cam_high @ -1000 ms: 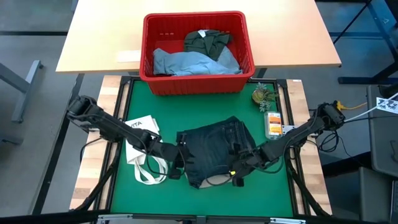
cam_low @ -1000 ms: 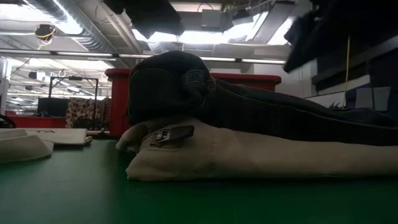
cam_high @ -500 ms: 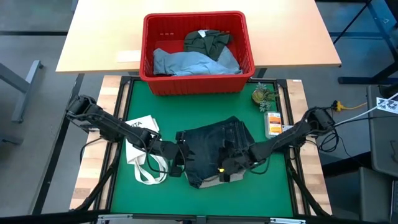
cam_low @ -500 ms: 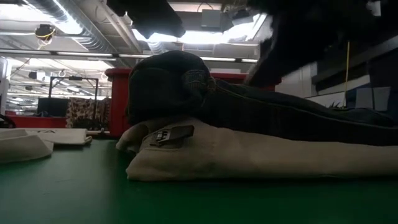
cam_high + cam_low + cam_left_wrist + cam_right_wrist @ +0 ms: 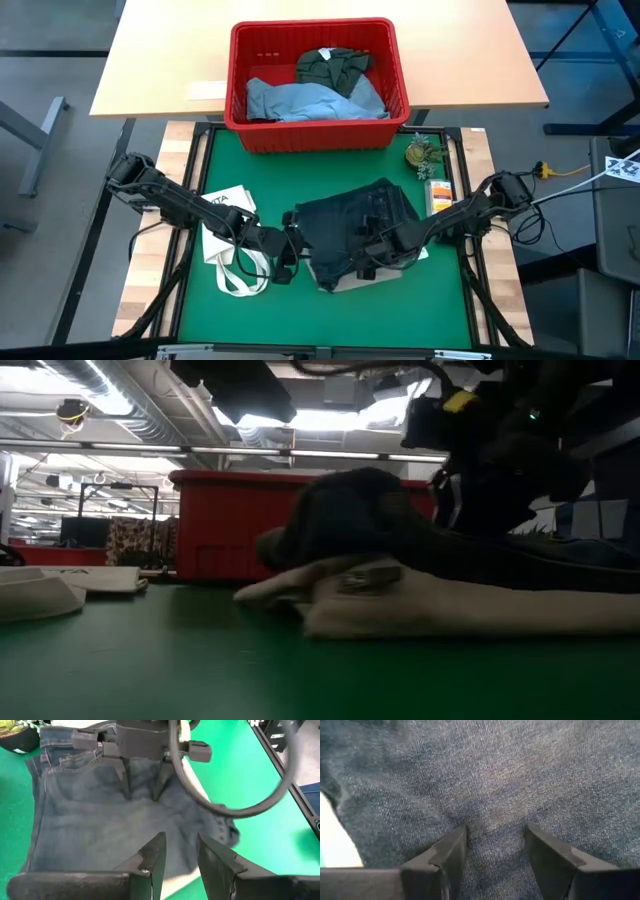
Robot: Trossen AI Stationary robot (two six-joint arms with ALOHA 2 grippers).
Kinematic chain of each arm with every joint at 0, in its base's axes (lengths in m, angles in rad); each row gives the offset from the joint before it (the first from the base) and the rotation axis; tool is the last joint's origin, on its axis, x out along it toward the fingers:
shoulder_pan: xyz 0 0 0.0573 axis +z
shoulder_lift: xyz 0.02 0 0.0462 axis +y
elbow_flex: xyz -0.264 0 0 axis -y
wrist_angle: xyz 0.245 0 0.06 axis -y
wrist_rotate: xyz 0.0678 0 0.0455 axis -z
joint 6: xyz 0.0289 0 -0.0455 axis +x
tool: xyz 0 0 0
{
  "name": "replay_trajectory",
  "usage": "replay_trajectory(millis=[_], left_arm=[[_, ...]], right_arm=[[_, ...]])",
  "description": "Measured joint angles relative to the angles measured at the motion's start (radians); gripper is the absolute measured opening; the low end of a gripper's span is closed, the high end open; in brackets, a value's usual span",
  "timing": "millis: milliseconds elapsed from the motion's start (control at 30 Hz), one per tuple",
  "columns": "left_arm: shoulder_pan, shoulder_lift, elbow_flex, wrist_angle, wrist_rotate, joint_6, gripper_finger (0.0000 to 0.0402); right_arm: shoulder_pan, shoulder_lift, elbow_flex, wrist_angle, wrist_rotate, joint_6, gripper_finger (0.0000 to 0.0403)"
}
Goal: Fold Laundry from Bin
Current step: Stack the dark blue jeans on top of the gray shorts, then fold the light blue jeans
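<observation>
Shifted rightward, dark jeans (image 5: 355, 232) meet right pincer (image 5: 372, 262), parted, pressing; left pincer (image 5: 291, 247) parted, empty, beside tote (image 5: 228, 240).

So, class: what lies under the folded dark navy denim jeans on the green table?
Under the dark navy denim jeans a beige cloth garment shows, its pale edge poking out at the near side on the green table. The jeans cover most of it, so its shape stays hidden.

Our two arms: dark, slim, multi-joint.
We see matte-black links on the left arm (image 5: 180, 205) and right arm (image 5: 470, 212), a black cable looping off the right gripper (image 5: 141, 787), wedge-shaped dark fingers (image 5: 447, 855), and a yellow tag.
</observation>
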Motion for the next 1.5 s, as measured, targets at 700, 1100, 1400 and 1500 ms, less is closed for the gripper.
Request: replay_trajectory(millis=[700,1100,1400,1500], left_arm=[[0.055,-0.016,0.000,0.000,-0.008,0.000,0.0103],[0.285,-0.181,0.001,0.131,-0.194,0.193,0.0103],[0.497,-0.236,0.002,0.495,-0.343,0.472,0.0103],[0.542,-0.246,0.002,0.498,-0.342,0.474,0.0103]], right_arm=[[-0.116,-0.098,-0.006,-0.075,0.048,-0.004,0.0205],[-0.091,-0.265,-0.005,-0.044,0.009,-0.005,0.0205],[-0.091,-0.270,-0.004,0.069,0.039,-0.055,0.0205],[-0.103,-0.282,0.017,0.163,0.112,-0.146,0.0205]])
